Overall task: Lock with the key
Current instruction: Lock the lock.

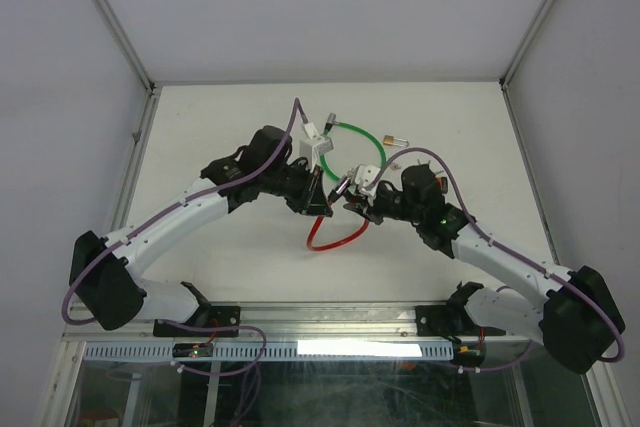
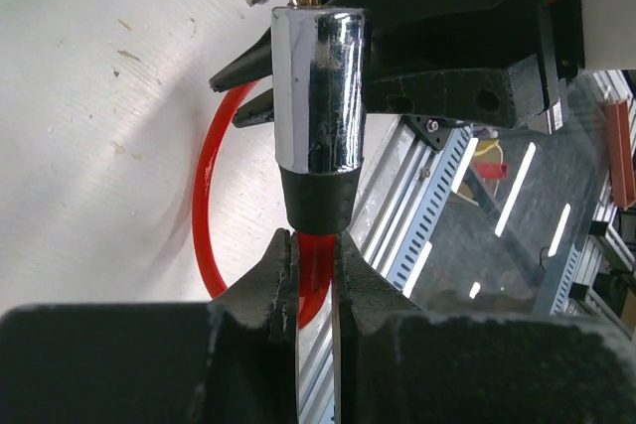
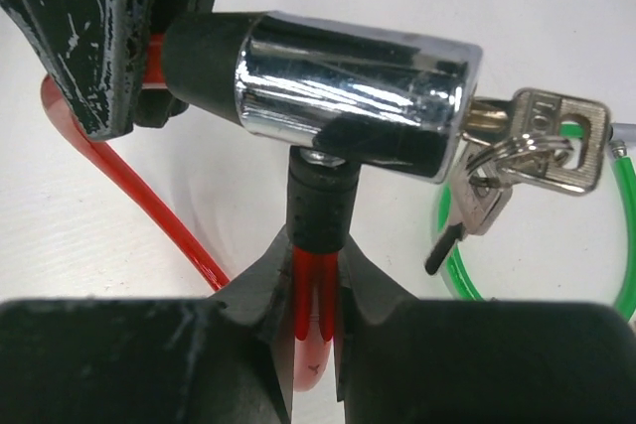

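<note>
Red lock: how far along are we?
Done: the key sits in the cylinder, and the plug looks seated in its side. In hand: the left gripper and right gripper both clamp the cable. To do: turning the key; nothing grips it.

We are looking at a green cable loop [image 3: 624, 225] lying flat on the white desk [image 1: 200, 117], just beyond the right fingers [image 3: 383, 295] and the left fingers [image 2: 268, 285], near them but apart. We are seeing a small brass padlock [image 1: 388, 138] resting just beside that loop's outer side, farther still from the fingers. Well in front of the fingers, a grey slotted cable duct [image 1: 330, 349] is running along the desk's near edge. Pale grey walls [image 1: 300, 7] are enclosing the desk beyond.
</note>
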Controlling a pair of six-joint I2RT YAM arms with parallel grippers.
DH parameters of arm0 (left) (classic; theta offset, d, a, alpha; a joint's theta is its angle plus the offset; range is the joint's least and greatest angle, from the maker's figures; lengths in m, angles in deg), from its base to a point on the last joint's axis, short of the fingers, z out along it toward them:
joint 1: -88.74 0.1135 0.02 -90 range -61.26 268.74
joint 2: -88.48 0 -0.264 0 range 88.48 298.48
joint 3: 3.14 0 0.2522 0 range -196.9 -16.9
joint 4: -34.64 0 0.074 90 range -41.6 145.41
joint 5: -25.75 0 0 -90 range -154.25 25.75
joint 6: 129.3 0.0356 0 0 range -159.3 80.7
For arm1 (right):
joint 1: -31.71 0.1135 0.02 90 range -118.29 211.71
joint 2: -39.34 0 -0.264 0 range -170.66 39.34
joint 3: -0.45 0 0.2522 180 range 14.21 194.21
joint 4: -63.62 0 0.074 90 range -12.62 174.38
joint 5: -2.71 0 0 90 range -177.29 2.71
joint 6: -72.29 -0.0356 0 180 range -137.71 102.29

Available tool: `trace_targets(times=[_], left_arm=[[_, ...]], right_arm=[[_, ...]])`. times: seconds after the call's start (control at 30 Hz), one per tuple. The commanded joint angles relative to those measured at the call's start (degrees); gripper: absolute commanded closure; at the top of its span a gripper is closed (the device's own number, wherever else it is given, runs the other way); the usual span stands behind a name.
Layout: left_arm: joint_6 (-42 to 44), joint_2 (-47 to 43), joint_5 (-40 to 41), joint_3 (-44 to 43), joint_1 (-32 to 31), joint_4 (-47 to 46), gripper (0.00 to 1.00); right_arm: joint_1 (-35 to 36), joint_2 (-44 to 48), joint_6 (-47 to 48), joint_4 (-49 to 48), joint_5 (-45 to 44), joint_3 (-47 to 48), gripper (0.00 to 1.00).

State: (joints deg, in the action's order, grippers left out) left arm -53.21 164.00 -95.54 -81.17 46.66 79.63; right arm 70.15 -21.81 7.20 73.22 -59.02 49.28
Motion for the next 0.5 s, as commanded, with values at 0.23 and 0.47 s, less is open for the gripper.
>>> trace_targets(times=[0.23, 0.47], left_arm=[[10.2, 4.5, -5.4, -8.3, -0.6, 6.3, 1.00], [13.2, 10.9, -8.9, -12.4, -0.6, 11.2, 1.00]], right_arm=[[0.2, 0.0, -2.6, -29.9, -2.2, -9.6, 1.00], [-2.4, -1.3, -3.9, -30.3, 1.7, -11.8, 1.00]])
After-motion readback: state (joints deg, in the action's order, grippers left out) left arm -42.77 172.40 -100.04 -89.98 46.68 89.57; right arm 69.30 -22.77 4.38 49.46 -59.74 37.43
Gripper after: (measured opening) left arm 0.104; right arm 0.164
